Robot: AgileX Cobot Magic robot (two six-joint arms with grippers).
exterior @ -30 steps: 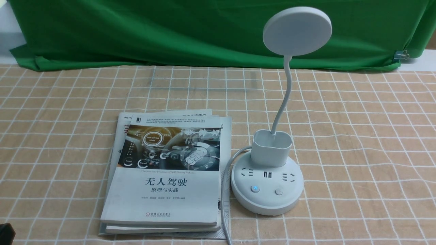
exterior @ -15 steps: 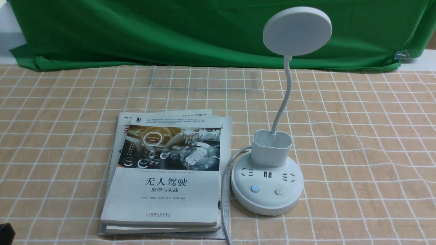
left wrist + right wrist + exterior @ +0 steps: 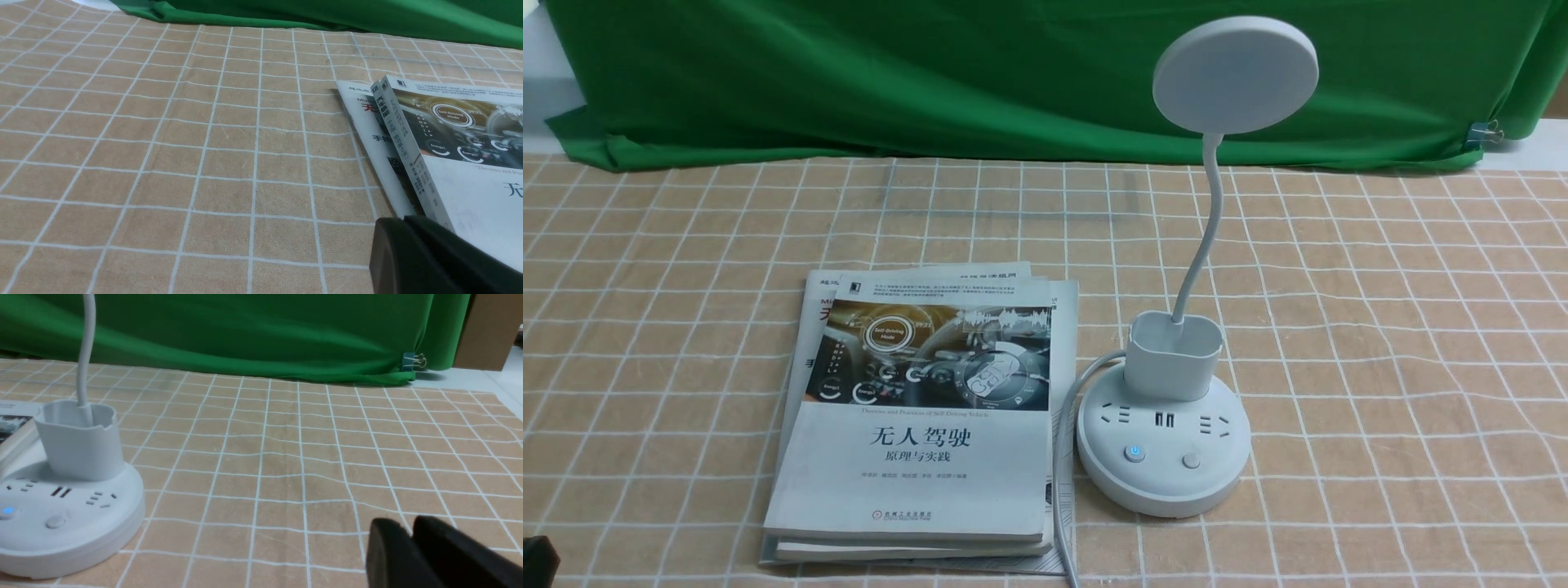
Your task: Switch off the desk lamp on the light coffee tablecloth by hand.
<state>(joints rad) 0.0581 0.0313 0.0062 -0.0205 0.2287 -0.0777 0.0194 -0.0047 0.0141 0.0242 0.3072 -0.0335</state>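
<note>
Desk lamp: We see the white desk lamp [image 3: 1164, 441] standing on the light coffee tablecloth [image 3: 1380, 327], a little right of the middle, just beside a stack of books [image 3: 915, 425].
Lamp parts: It has a flat round head [image 3: 1235, 75] up high, a thin bendy neck [image 3: 1207, 237], a cup holder [image 3: 1174, 355] and a fat round base with plug holes.
Buttons: Two small round buttons sit on the front of the base. The left button [image 3: 1134, 453] glows blue. The right button [image 3: 1192, 461] is plain grey. In the right wrist view we see them too, the blue one [image 3: 7, 511] and the grey one [image 3: 55, 522].
How it will feel: We think the base is heavy and hard, so it should stay put when pushed from above. The neck looks soft and easy to bend, so we should not bump it. The plastic looks smooth and may be slippery.
Where to touch: We need no grab. We think a soft push straight down on one button will do. We cannot tell which button works the light.
Cord: A white cord [image 3: 1062, 457] runs between the base and the books.
Right hand: Our right hand [image 3: 412, 555] is low over the worktop, apart from the lamp base. Its two black fingers are slightly open and hold nothing.
Left hand: Our left hand [image 3: 429, 257] is near the books' corner. We cannot tell if it is loose or clenched.
Back: A green cloth [image 3: 931, 73] hangs behind, with a small clip [image 3: 1486, 131] on it.
</note>
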